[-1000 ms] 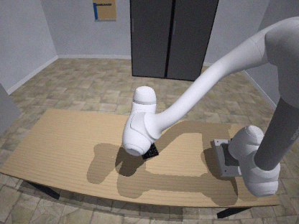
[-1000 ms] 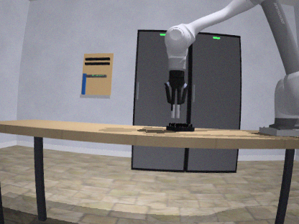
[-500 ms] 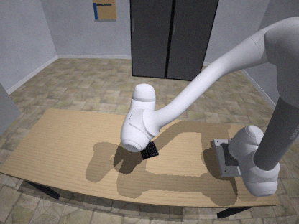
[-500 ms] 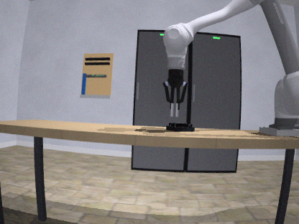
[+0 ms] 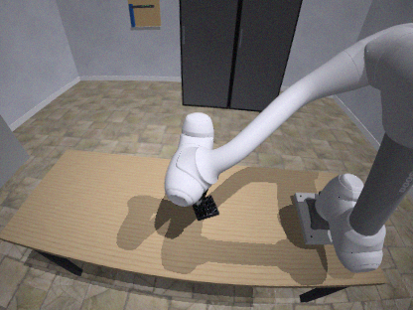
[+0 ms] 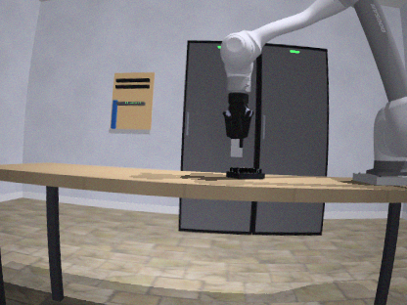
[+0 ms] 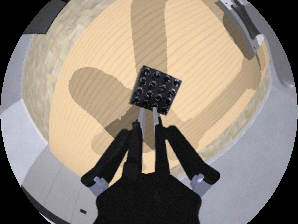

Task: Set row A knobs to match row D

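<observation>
The knob box (image 5: 206, 207) is a small black square box with rows of knobs, standing flat on the wooden table near its middle. It also shows in the side view (image 6: 245, 173) and in the wrist view (image 7: 156, 88). My gripper (image 6: 237, 145) hangs straight down, a clear gap above the box, and touches no knob. Its fingers stand close together with nothing between them. In the overhead view the arm's wrist hides the gripper and part of the box. The knob lines and marks are too small to read.
The arm's base plate (image 5: 310, 218) sits at the table's right end. A dark double-door cabinet (image 6: 254, 137) stands behind the table, and a poster (image 6: 132, 102) hangs on the wall.
</observation>
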